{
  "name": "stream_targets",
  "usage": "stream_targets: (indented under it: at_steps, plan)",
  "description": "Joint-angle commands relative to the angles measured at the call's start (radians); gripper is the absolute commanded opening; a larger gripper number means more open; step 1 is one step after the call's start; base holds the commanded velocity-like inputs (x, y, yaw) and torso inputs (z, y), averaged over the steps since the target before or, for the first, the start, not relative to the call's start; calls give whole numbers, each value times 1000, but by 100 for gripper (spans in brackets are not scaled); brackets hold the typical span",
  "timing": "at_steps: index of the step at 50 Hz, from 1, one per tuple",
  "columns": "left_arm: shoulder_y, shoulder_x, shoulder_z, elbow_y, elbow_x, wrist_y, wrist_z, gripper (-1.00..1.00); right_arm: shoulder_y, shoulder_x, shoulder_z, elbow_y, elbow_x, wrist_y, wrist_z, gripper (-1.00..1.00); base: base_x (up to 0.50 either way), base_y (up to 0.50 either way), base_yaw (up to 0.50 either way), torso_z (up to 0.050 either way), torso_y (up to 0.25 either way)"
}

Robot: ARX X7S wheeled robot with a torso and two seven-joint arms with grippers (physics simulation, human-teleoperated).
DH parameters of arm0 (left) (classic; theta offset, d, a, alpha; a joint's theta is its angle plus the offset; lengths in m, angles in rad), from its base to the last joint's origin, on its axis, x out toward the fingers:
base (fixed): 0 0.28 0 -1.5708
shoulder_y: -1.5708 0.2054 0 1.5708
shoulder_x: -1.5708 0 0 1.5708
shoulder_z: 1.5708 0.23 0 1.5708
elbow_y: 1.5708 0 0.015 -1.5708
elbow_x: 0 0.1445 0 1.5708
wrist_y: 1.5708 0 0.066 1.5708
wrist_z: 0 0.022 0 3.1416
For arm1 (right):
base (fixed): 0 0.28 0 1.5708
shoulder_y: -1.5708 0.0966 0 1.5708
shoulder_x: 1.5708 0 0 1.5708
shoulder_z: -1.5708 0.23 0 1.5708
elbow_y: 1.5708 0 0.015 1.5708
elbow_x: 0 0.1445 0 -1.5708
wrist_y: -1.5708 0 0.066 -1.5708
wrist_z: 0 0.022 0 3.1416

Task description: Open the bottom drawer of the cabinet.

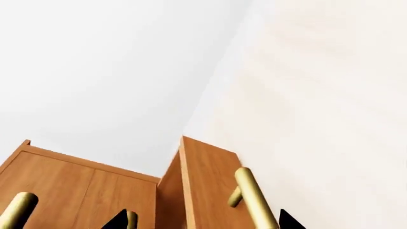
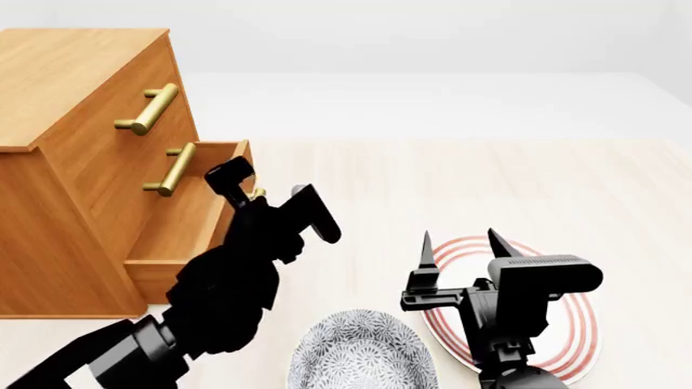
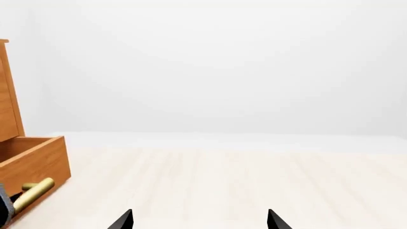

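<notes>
Looking from the left wrist view, the left gripper (image 1: 202, 220) shows two dark tips spread apart either side of the pulled-out bottom drawer (image 1: 207, 186), whose brass handle (image 1: 254, 198) lies between them, though contact cannot be told. In the head view the cabinet (image 2: 65, 162) stands at the table's (image 2: 454, 186) left with that drawer slid out, near a bowl (image 2: 362, 352) and plate (image 2: 573, 332). From the right wrist view, the right gripper (image 3: 200, 219) hangs spread wide over bare tabletop.
</notes>
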Motion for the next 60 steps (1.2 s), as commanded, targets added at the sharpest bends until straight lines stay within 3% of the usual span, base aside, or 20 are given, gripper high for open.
stream_targets:
  at_steps: [1, 15, 26, 44, 60]
  plan:
    - [-1, -28, -128, 162, -85, -83, 19, 100, 5, 3, -4, -3, 2, 3, 4, 100, 0, 0, 0, 0, 0]
    - [-10, 44, -350, 68, -192, -55, -16, 100, 4, 9, -4, -10, 7, 1, 8, 100, 0, 0, 0, 0, 0]
    - [-18, 75, -450, 14, -254, -74, -23, 100, 5, 10, -7, -4, 9, -3, 10, 100, 0, 0, 0, 0, 0]
    - [-51, 106, -528, -80, -260, -74, -95, 100, 0, 14, -9, -6, 12, -8, 15, 100, 0, 0, 0, 0, 0]
    - [-76, 121, -601, -140, -328, -126, -76, 100, 10, 19, -13, -14, 16, 1, 21, 100, 0, 0, 0, 0, 0]
